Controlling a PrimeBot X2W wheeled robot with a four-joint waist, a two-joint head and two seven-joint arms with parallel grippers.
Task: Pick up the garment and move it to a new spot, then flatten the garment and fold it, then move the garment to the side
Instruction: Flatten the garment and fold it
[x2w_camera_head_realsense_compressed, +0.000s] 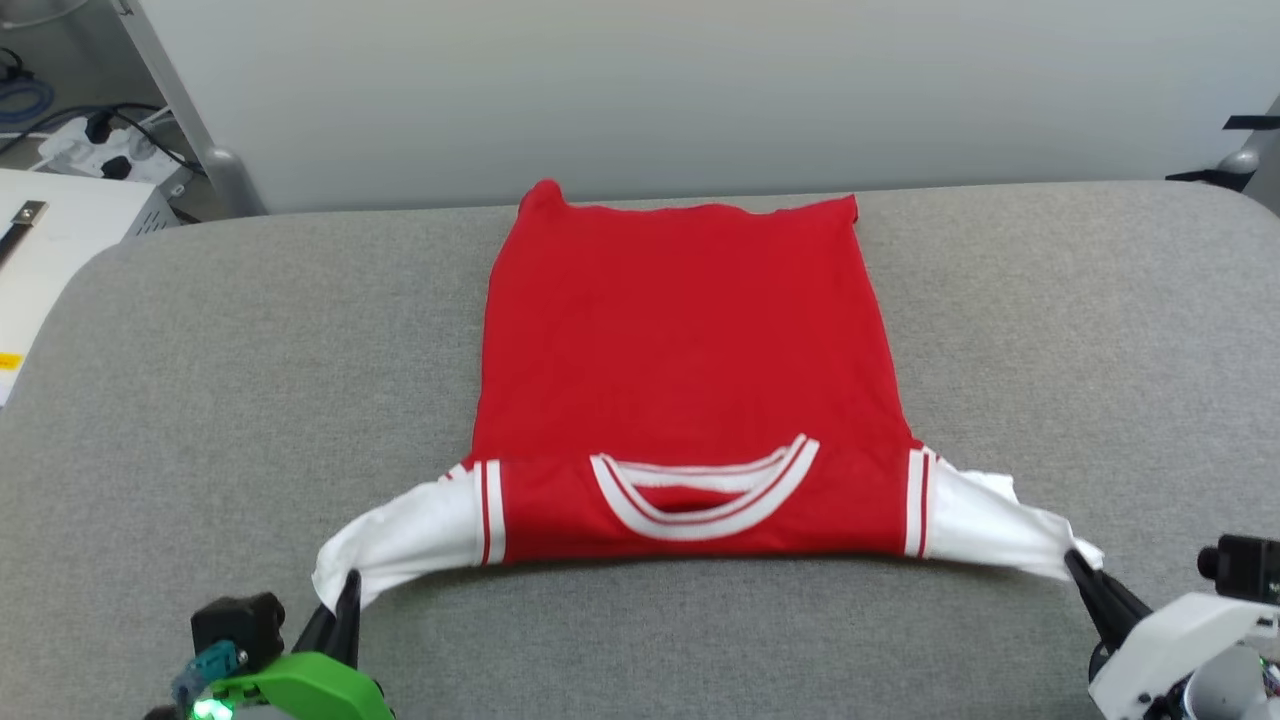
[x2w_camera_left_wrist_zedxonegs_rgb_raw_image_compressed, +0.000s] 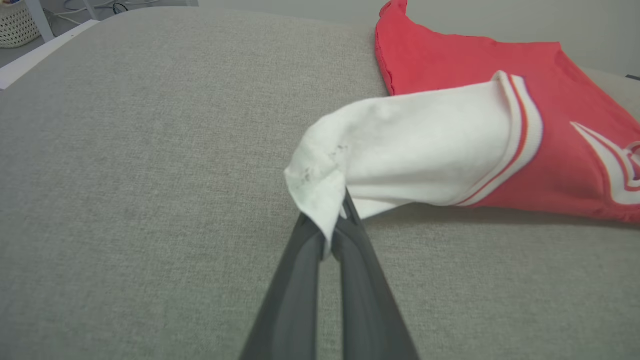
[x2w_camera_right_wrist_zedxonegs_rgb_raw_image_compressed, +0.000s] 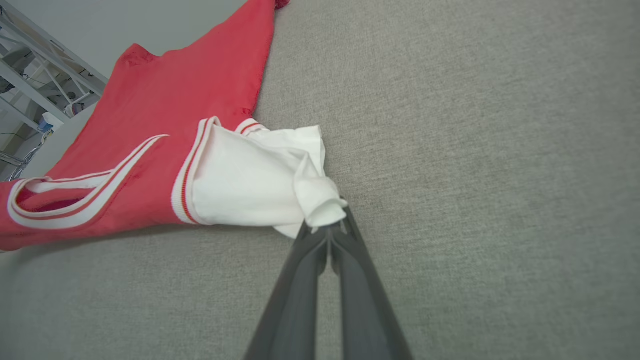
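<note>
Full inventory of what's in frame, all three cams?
garment: one, red with white sleeves and striped trim, spread on the surface, collar toward the robot
padded surface: one, grey, under the garment
power strip: one, white with black plugs, far left on the floor
cabinet: one, white, left of the surface
basket: one, pale woven, beyond the surface
rack: one, grey metal, background
left gripper: one, dark, shut on the left sleeve tip
right gripper: one, dark, shut on the right sleeve tip
</note>
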